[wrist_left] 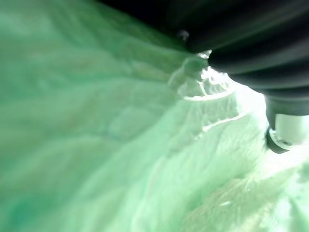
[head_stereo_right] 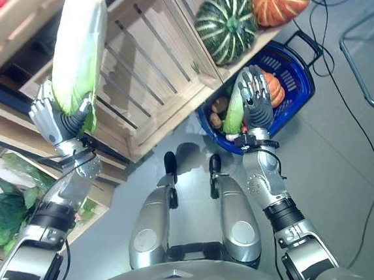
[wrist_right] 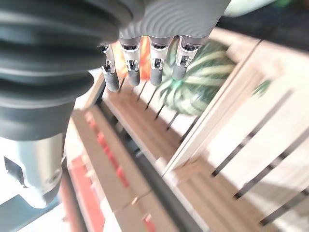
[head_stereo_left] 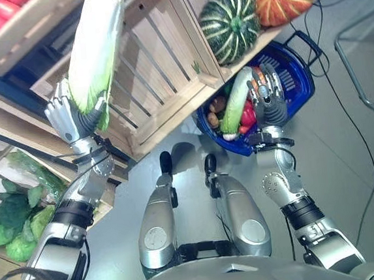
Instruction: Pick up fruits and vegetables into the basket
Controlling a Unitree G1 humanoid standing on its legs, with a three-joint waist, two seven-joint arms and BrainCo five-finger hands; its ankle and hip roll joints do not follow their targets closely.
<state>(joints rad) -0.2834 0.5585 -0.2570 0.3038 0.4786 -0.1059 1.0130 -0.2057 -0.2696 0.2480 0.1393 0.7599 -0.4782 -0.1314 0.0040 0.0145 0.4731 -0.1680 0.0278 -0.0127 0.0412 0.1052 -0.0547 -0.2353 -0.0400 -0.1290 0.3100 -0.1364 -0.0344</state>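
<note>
left hand [head_stereo_left: 67,118] at 9 o'clock gripping a long pale cabbage [head_stereo_left: 97,46], right hand [head_stereo_left: 266,94] with relaxed fingers above blue basket [head_stereo_left: 299,71] at 2 o'clock

Grocery shop, wooden produce crates [head_stereo_left: 161,70], squashes [head_stereo_left: 229,21], blue shopping basket [head_stereo_left: 296,71]

Grey floor [head_stereo_left: 346,165], slatted wooden crates [head_stereo_left: 161,70], wooden shelving [head_stereo_left: 13,30]

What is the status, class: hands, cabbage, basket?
Left hand shut on long cabbage, raised by the crates. Right hand open over blue basket, already holding vegetables. Nothing visibly blocking the basket.
</note>
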